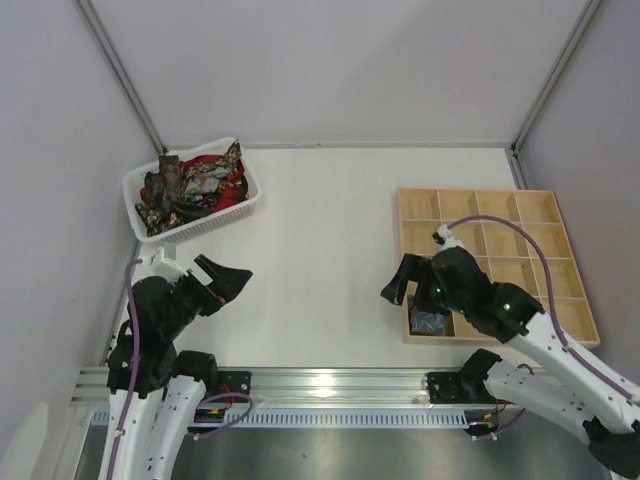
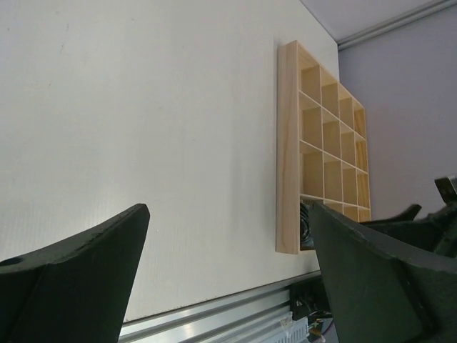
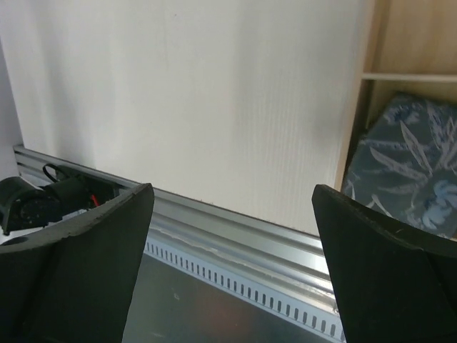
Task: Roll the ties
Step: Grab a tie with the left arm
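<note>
Several unrolled ties (image 1: 192, 185), dark brown, red and gold-black, lie heaped in a white basket (image 1: 245, 201) at the back left. One grey-blue rolled tie (image 1: 430, 322) sits in the near-left compartment of the wooden grid tray (image 1: 565, 262); it also shows in the right wrist view (image 3: 410, 168). My left gripper (image 1: 224, 279) is open and empty above the table, near the basket. My right gripper (image 1: 405, 283) is open and empty, just left of the tray above its near-left corner. In the left wrist view the left gripper (image 2: 228, 243) frames bare table.
The wooden tray (image 2: 289, 143) has many empty compartments. An aluminium rail (image 1: 330, 385) runs along the table's near edge. Grey walls enclose the table on the left, back and right.
</note>
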Available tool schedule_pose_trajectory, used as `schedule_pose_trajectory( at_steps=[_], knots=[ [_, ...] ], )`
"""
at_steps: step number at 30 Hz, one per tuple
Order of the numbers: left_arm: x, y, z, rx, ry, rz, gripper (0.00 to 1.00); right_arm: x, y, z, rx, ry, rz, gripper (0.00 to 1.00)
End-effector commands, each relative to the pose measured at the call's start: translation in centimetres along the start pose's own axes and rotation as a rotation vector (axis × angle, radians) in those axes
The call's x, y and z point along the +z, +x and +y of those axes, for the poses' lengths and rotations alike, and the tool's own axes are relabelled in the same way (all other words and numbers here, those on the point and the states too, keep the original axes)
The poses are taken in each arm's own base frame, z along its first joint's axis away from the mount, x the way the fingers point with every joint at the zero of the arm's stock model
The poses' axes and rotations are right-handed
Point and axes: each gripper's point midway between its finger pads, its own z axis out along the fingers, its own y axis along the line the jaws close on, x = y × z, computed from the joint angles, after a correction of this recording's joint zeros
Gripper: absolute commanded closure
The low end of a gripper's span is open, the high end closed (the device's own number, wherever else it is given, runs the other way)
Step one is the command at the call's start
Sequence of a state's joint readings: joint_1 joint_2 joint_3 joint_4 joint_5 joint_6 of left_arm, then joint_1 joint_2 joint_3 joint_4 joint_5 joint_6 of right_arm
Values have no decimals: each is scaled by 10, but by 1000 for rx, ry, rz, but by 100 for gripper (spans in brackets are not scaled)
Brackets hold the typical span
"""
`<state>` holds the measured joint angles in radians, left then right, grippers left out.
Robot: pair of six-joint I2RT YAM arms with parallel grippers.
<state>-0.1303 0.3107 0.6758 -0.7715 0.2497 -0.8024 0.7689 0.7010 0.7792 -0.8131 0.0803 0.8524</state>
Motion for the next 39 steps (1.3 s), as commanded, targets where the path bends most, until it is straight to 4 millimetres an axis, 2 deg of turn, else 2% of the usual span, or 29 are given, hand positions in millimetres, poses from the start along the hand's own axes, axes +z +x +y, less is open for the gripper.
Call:
schedule_pose_trajectory(
  at_steps=[1,2,3,4,5,6,7,8,9,10,11,12,14,15,17,19,20,21,22,23,26,27,28,29,31,32,33,35,39],
  knots=[
    [-18,-8,-27,27,108,-31,0,15,-37,52,-144,-113,-53,0],
    [-20,-9,-29,39,120,-36,0,19,-39,65,-168,-147,-39,0],
    [-23,-11,-33,58,138,-49,0,36,-37,73,-219,-146,7,0],
    [-25,-12,-35,76,146,-54,0,37,-53,98,-237,-217,-31,2],
    [-26,-12,-34,103,139,-55,0,41,-56,111,-255,-249,-19,3],
    [-28,-19,-34,117,117,-79,0,63,-55,113,-270,-222,14,3],
    [-30,-18,-25,121,67,-67,0,70,-62,125,-280,-244,3,5],
    [-25,-22,-16,145,3,-61,0,70,-75,147,-290,-286,-13,6],
    [-28,-34,-11,158,-57,-100,2,77,-77,155,-295,-292,-5,7],
    [-23,-37,0,195,-131,-71,3,99,-73,156,-308,-262,47,7],
    [-22,-44,0,226,-155,-78,5,95,-87,176,-315,-293,28,8],
    [-24,-55,-4,257,-170,-98,6,98,-90,182,-320,-293,37,9],
    [-18,-76,8,364,-278,-117,7,114,-85,178,-317,-247,99,9],
    [-7,-86,13,407,-332,-89,8,111,-91,186,-315,-255,95,9],
    [1,-109,26,550,-430,-101,9,109,-82,182,-311,-246,150,10],
    [23,-127,30,735,-449,-73,10,105,-69,174,-303,-241,199,10],
    [31,-132,33,777,-463,-65,11,93,-68,173,-299,-258,193,10],
    [43,-140,36,827,-484,-60,12,95,-54,158,-293,-234,227,10],
    [49,-146,42,930,-503,-31,13,89,-49,154,-288,-242,236,10],
    [59,-147,42,978,-487,-9,14,75,-49,154,-275,-262,219,10],
    [90,-152,40,1148,-414,48,18,67,-22,125,-237,-233,280,10],
    [102,-158,43,1187,-397,61,25,53,-21,126,-219,-265,265,10],
    [109,-159,42,1203,-366,76,28,52,-11,115,-209,-250,289,10],
    [117,-162,35,1228,-320,91,35,46,-9,112,-208,-254,287,10],
    [136,-157,53,1274,-334,211,39,32,-6,101,-216,-239,281,9],
    [140,-161,54,1278,-344,218,38,29,-8,97,-221,-229,272,9],
    [141,-176,53,1280,-397,195,37,20,-9,91,-236,-221,263,8],
    [158,-180,55,1283,-403,227,32,17,-16,79,-221,-192,244,8],
    [175,-183,70,1280,-468,306,30,10,-32,67,-179,-195,210,7]
  ],
)
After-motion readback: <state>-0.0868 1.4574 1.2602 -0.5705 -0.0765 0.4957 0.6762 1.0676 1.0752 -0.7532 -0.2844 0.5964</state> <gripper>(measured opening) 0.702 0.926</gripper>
